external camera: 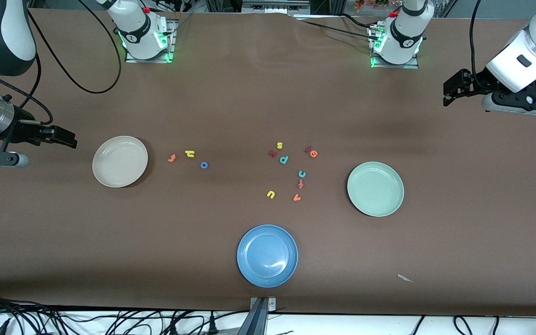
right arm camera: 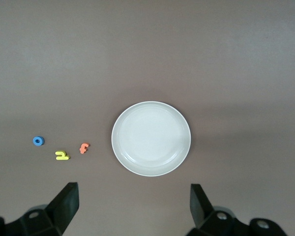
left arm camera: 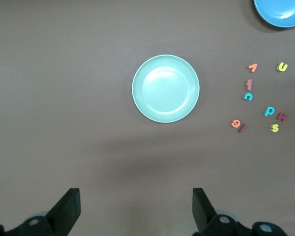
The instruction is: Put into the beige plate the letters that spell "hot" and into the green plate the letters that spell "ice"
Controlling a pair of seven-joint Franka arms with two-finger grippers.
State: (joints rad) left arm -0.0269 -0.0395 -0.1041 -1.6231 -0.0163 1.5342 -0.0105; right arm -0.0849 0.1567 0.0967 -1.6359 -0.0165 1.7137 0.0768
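Brown tabletop: h [external camera: 190,153], o [external camera: 204,164], t [external camera: 171,158] sit beside beige plate [external camera: 120,161]; i [external camera: 307,149], e [external camera: 313,154], c [external camera: 302,174] lie in a decoy cluster toward the green plate [external camera: 375,189]. Nothing plated. Left gripper [external camera: 454,91] and right gripper [external camera: 61,137] hover spread, empty, at the table ends; risk is pinching the neighbouring f [external camera: 301,184] or p [external camera: 284,159], since the letters are tiny and crowded.

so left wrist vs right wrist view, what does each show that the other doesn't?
Left wrist only: green plate, edge of the blue plate, and the scattered letters including c, e and i, plus the open left tool.
Right wrist only: beige plate, o, h, t, and the open right tool.
Shared: only the brown table; both plates are empty.
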